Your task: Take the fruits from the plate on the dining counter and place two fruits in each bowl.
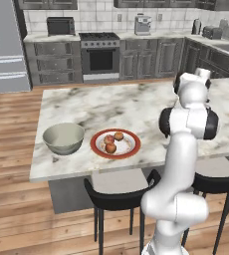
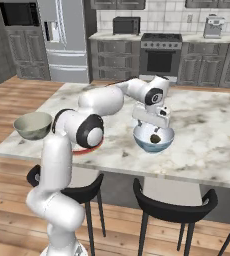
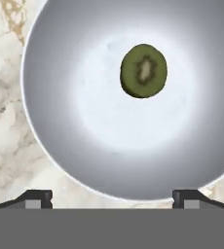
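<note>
Halved kiwi [image 3: 143, 71] lies inside the blue-white bowl [image 2: 153, 140] on the marbled worktop [image 1: 136, 102]. End effector [image 3: 112, 198] hangs just above that bowl, fingers spread wide, holding nothing. Three reddish-orange fruits [image 1: 111, 142] sit on the red-rimmed plate [image 1: 115, 144]. Grey-beige bowl [image 1: 63, 138] stands just beside the plate.

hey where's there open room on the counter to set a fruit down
Bare marble lies between the plate and the far edge of the counter, and right of the blue bowl. The grey bowl and plate crowd the near left edge. The open claw hangs over the blue bowl.
</note>
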Tool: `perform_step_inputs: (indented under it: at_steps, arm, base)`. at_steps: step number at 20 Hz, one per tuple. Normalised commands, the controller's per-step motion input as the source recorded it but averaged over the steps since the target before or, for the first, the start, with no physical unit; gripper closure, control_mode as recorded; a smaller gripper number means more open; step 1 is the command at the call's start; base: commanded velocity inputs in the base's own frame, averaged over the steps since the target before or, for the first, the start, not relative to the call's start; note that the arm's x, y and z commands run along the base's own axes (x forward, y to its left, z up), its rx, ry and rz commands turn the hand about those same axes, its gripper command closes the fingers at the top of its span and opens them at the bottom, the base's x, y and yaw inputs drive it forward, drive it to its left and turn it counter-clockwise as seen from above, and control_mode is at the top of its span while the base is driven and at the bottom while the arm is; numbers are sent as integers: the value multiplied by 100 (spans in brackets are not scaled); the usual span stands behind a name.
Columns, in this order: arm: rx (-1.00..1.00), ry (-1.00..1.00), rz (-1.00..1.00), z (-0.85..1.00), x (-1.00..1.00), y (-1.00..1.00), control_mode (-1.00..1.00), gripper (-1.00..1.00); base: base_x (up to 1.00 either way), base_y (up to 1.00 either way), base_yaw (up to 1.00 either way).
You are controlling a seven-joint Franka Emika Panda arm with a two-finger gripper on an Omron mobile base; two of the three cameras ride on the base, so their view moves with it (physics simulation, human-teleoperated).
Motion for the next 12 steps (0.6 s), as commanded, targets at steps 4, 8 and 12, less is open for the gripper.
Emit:
perform_step_inputs:
  at_steps: [4, 8, 12]
  arm:
    - [-14, -24, -7, 41, -38, 100, -100, -100]
    - [-21, -27, -6, 7, -21, 100, -100, -100]
    - [-9, 5, 8, -7, 4, 100, -100, -100]
  base:
    - [0, 0, 0]
    - [0, 0, 0]
    - [0, 0, 0]
